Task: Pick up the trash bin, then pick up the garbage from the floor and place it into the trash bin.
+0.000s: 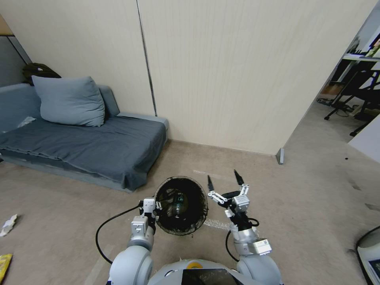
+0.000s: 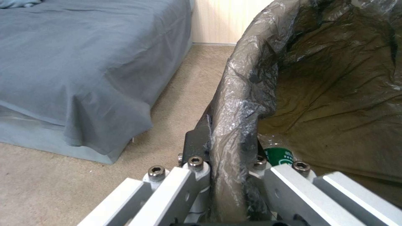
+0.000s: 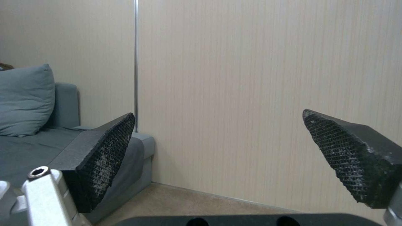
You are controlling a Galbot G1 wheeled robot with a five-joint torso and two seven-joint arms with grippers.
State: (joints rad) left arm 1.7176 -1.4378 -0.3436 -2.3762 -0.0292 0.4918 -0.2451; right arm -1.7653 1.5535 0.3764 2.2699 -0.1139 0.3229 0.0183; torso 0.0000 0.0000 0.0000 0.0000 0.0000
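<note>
Clamped on the trash bin (image 2: 251, 94) rim, the left gripper (image 2: 228, 163) is seen carrying it, a bottle (image 2: 278, 155) apparently inside, while the right gripper (image 1: 225, 180) is held open and floor litter (image 1: 8, 225) remains uncollected.

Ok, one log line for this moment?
left gripper: shut on bin rim | right gripper: open, empty, beside bin | bottle in bin | litter on floor
</note>
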